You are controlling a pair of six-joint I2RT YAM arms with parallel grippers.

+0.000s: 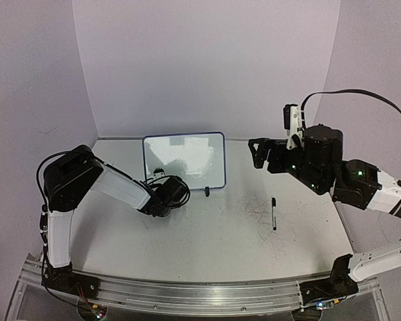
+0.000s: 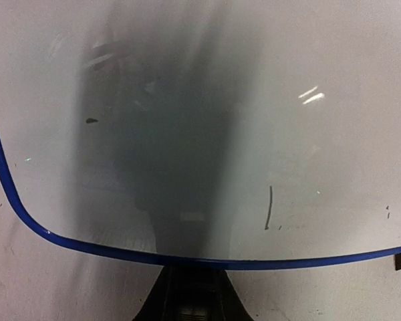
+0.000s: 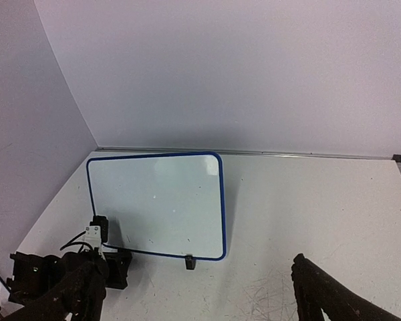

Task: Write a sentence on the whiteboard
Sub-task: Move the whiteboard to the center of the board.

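Note:
The whiteboard (image 1: 184, 160) stands upright at the back of the table, blue-rimmed and propped on small black feet (image 1: 206, 192). It carries only a short dark stroke (image 2: 269, 207) and a few specks. My left gripper (image 1: 155, 188) sits low at the board's bottom left edge. In the left wrist view its dark fingers (image 2: 190, 294) meet right under the blue rim (image 2: 87, 247), shut on the board's lower edge; the foot there is hidden. My right gripper (image 1: 260, 152) hovers raised to the right of the board, open and empty, its fingers (image 3: 321, 287) wide apart.
A black marker pen (image 1: 274, 214) lies on the scuffed white tabletop (image 1: 214, 234), right of centre and in front of the right arm. Lilac walls close in the back and both sides. A metal rail (image 1: 200, 294) runs along the near edge.

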